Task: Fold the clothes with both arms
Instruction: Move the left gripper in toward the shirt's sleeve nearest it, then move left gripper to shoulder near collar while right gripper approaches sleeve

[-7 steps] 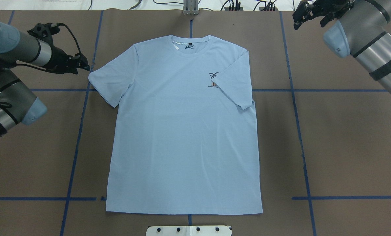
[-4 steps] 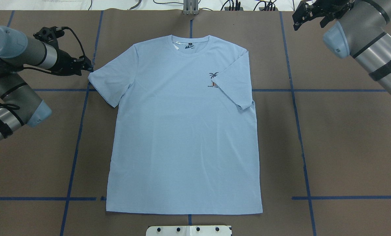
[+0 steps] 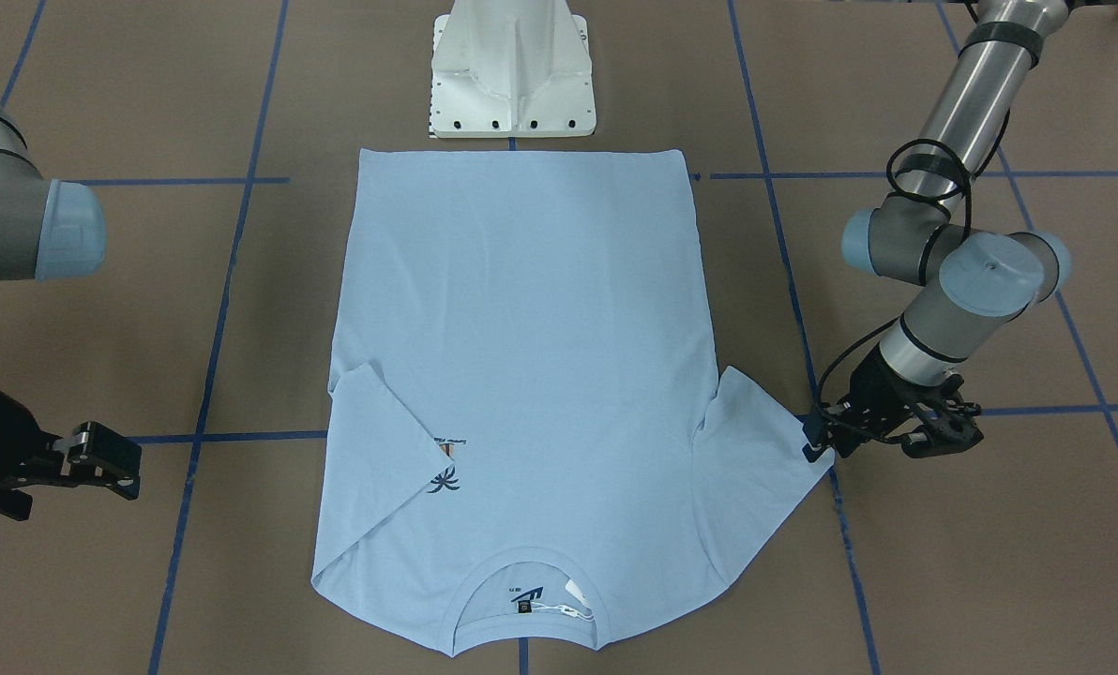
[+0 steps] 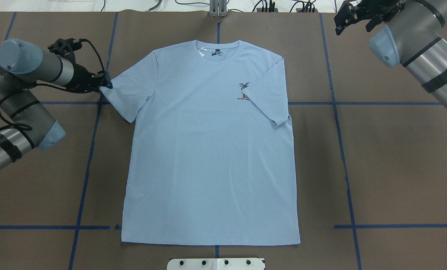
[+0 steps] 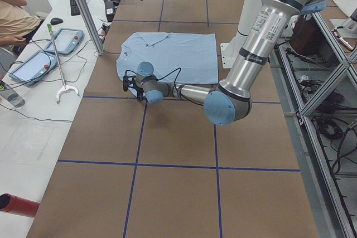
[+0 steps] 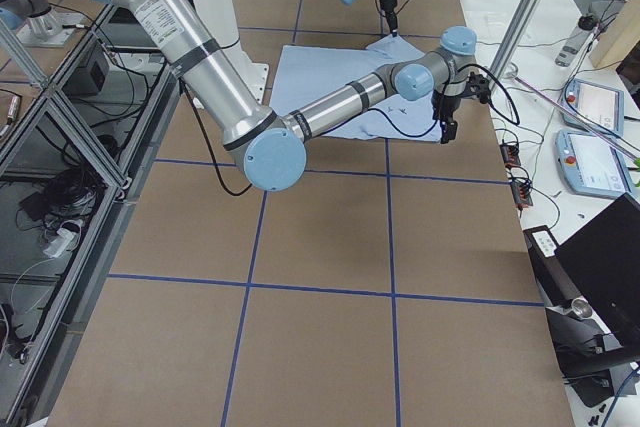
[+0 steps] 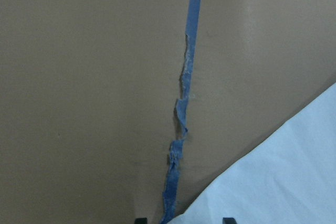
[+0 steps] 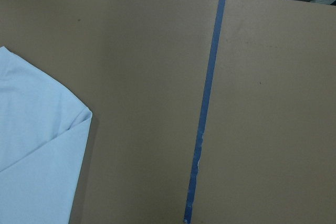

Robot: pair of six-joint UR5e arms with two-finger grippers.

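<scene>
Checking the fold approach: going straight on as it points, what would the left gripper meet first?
The left gripper would first meet the outer sleeve corner of the T-shirt, lying right at its open fingertips; whether they already touch is unclear.

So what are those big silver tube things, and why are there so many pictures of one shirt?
They are two robot arms, each ending in a black pincer called a gripper. The cameras look from above, from the far side, from both ends, and from each wrist. On the brown table lies a light blue T-shirt, flat, one sleeve already folded in. The left gripper sits at the tip of the other sleeve, fingers open, holding nothing yet. The right gripper hangs off to the side, away from the shirt.
</scene>
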